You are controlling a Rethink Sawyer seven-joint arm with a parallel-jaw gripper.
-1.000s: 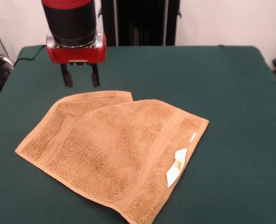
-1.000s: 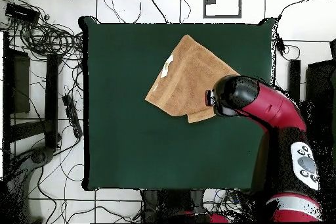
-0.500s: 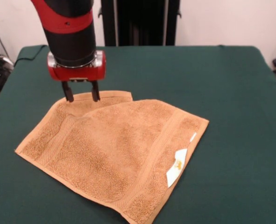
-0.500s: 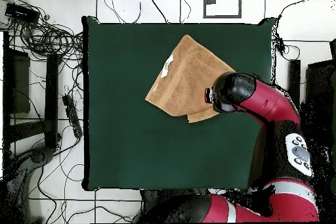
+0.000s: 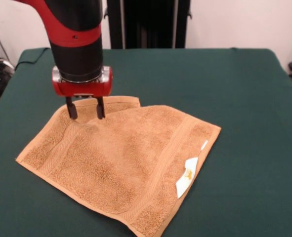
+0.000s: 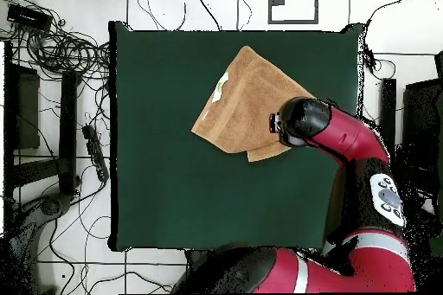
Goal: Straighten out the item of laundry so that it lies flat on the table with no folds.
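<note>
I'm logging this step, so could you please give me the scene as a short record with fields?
towel: orange-tan, on the table, one layer folded over another, so not flat
label: white, at the towel's edge, facing up
gripper: open, fingertips at the towel's far folded part
arm: reaches over the towel's edge in the overhead view
task state: folds not yet removed

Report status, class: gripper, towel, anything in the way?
Gripper open, tips down at the towel near its folded-over corner. Towel not flat, one layer folded over another, white label showing. Nothing else on the table.
</note>
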